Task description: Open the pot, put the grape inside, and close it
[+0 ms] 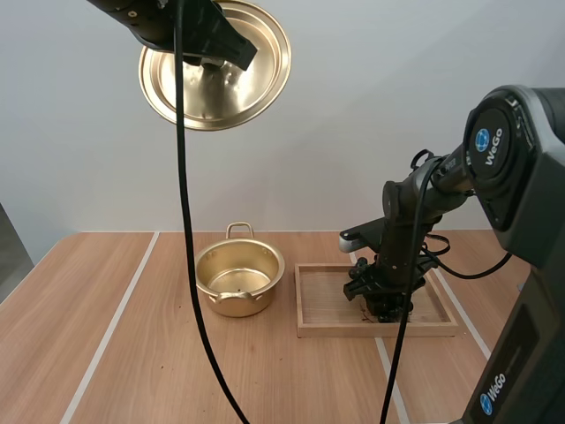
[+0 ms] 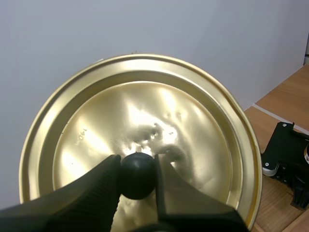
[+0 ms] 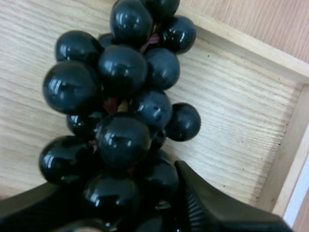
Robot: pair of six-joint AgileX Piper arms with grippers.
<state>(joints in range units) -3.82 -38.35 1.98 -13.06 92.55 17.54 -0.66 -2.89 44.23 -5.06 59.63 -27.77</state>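
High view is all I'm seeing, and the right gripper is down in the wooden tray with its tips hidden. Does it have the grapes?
Observer: In the right wrist view, the right gripper straddles the near end of the bunch of grapes and is still open, not yet closed on it.
Operator: Is the bunch off the tray?
Observer: No sign of that. It looks to lie flat on the floor of the wooden tray.
Operator: And the raised lid, how is it held?
Observer: In the left wrist view, the left gripper pinches the black knob at the centre of the lid.
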